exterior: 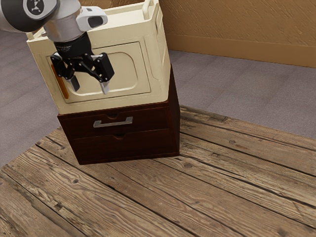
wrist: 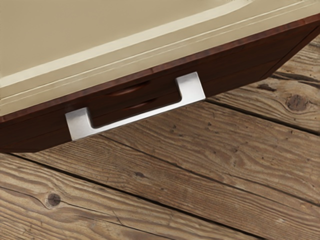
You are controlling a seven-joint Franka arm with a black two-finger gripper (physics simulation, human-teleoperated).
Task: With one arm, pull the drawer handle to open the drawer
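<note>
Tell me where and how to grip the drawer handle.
I'd grip the handle at mid-bar from the front, one finger above, one below: the bar runs across the upper drawer front, and its end posts hold it clear.

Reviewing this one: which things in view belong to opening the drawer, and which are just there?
Part of the job:
- claw, open
- silver handle
- upper drawer

Just there:
- cream box on the cabinet
- wooden tabletop
</note>
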